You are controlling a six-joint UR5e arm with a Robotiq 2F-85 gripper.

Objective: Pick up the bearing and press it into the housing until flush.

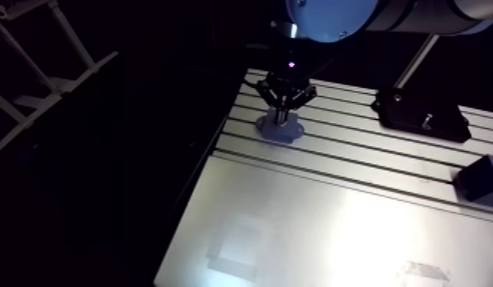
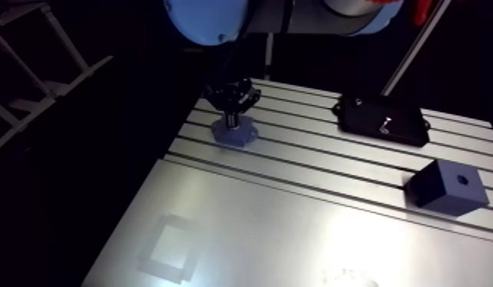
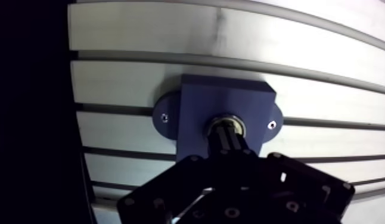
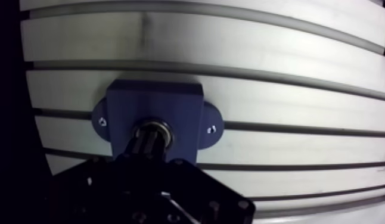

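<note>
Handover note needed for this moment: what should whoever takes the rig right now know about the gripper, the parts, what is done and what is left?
Gripper: fingers shut together, tips down on the silver ring bearing.
Parts: the bearing sits in the bore of the blue block-shaped housing with two screw ears, on the slotted aluminium table.
Done: bearing brought to the housing and seated in its bore.
Left: check that it is flush, which these views cannot settle; press further if not, then lift off.
Off to the side: flat black plate and dark blue block with a hole.
</note>
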